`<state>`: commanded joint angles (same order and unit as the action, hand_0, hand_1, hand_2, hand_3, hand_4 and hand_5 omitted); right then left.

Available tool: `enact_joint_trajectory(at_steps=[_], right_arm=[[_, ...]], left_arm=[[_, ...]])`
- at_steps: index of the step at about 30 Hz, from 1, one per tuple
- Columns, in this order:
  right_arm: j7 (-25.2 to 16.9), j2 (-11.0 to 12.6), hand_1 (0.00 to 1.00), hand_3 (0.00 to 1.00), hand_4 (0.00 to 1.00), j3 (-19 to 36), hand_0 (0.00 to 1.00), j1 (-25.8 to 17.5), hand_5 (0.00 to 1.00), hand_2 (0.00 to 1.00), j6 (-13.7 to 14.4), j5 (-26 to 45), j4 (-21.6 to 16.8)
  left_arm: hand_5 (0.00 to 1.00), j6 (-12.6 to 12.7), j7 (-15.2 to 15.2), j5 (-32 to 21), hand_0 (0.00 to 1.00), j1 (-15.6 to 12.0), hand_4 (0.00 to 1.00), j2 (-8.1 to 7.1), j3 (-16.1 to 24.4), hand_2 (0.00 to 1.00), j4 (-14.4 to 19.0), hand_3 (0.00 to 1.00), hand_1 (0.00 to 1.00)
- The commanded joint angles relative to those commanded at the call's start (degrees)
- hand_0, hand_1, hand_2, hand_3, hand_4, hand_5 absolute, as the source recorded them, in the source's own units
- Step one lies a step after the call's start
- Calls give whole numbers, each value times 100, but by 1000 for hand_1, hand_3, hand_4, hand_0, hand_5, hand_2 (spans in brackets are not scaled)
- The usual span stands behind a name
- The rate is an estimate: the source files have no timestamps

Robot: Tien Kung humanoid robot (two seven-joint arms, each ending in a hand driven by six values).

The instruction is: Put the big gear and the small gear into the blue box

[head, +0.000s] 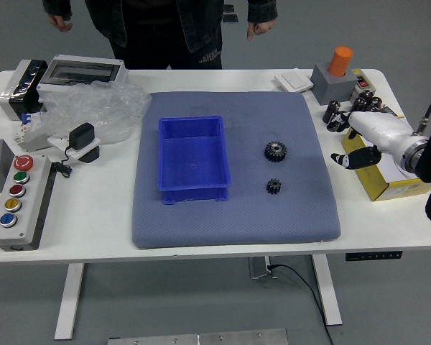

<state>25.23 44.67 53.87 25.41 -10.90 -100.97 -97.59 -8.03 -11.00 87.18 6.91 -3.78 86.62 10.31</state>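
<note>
Person at far side, beyond the hand and blue box; both of the person's hands (60, 23) (259, 29) hang off the bench (93, 230), nothing seen held. If reached in, the arm's path could be crossed.

Mat (201, 223), robot's left of the hand: gears could be skidded on it by a low sweep.

Blue box (194, 154), past the gears from the hand: may be shoved, or a gear dropped outside, if its wall is clipped by a low carry.

Yellow carton (388, 188), under or beside the wrist: could be nudged if the arm is lowered.

Right hand (379, 136): fingers loosely parted, thumb well out, nothing held. Black cylinders (333, 111) overlapped by its fingertips in view; contact cannot be told. Toppling possible if a sideways move is made before lifting.

Big gear (275, 151), on mat, left of the hand: could be rolled by an uneven pinch.

Small gear (274, 186), left of the hand and nearer the bench's near edge: easily missed or flicked, being low and small.

Writing: faint marks on carton and on the person's dark clothing; none legible. No brand identified.
</note>
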Motion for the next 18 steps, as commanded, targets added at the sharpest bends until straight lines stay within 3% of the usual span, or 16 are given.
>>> enact_joint_trajectory(at_steps=[11, 18], right_arm=[[-30, -92, 619, 769, 727, 679, 660, -296, 221, 722, 1, -149, -118], [4, -176, 620, 765, 728, 482, 660, -244, 226, 719, -13, -115, -96]], left_arm=[[19, 12, 13, -6, 729, 2, 432, -11, -34, 692, 0, 693, 679], [19, 10, 10, -12, 729, 1, 431, -3, -19, 693, 0, 695, 679]])
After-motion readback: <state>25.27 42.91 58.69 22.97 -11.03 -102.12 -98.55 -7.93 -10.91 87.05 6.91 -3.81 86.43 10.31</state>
